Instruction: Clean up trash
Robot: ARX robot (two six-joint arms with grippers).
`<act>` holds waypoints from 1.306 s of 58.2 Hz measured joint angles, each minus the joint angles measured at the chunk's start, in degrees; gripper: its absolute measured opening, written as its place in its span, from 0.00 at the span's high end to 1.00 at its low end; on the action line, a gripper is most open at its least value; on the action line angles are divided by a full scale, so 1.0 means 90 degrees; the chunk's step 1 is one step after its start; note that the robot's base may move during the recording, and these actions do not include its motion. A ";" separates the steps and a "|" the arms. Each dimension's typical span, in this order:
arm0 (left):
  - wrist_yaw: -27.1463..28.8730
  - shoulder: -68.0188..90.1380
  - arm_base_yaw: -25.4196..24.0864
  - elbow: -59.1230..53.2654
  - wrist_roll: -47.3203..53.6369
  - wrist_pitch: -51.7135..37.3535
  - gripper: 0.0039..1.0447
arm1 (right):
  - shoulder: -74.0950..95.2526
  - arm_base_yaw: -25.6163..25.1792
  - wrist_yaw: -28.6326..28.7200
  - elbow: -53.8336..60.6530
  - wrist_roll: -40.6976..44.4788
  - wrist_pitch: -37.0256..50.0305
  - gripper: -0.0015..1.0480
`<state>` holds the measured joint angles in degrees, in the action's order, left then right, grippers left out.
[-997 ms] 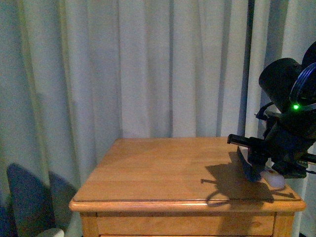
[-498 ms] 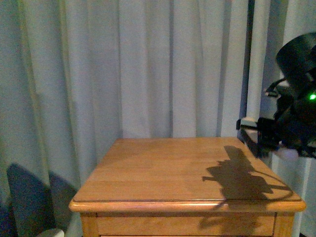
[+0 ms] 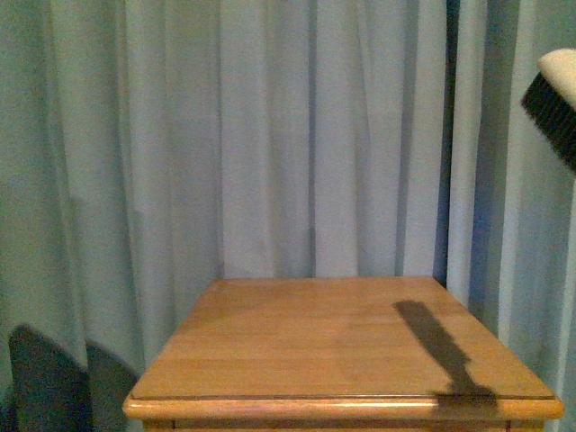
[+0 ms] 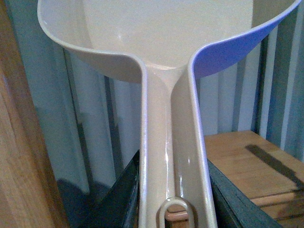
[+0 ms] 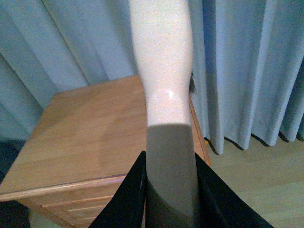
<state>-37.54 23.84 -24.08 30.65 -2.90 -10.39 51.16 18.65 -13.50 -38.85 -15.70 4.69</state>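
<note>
No trash shows in any view. My left gripper (image 4: 173,209) is shut on the handle of the beige dustpan (image 4: 166,42), whose wide scoop fills the upper part of the left wrist view. My right gripper (image 5: 168,199) is shut on the pale handle of the brush (image 5: 161,71). The brush head (image 3: 553,103), cream on top with black bristles, pokes in at the upper right edge of the front view, high above the wooden table (image 3: 297,342). Neither arm itself shows in the front view.
The table top (image 5: 85,133) carries only the brush's shadow (image 3: 441,346). Pale curtains (image 3: 270,135) hang close behind and beside it. A wooden panel (image 4: 19,156) stands close beside the dustpan. Bare floor (image 5: 256,190) lies beside the table.
The right arm has risen from the table's right edge and out of the front view, leaving only the brush head at the upper right. The camera view has shifted slightly upward.
</note>
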 joint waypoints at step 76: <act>0.0007 0.0002 -0.0012 -0.0005 -0.0002 -0.0002 0.73 | -0.1520 0.1168 -0.1719 0.0520 0.0908 0.0381 0.79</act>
<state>-37.47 23.86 -24.18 30.61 -2.92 -10.41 37.47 29.17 -28.97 -34.17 -7.53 8.12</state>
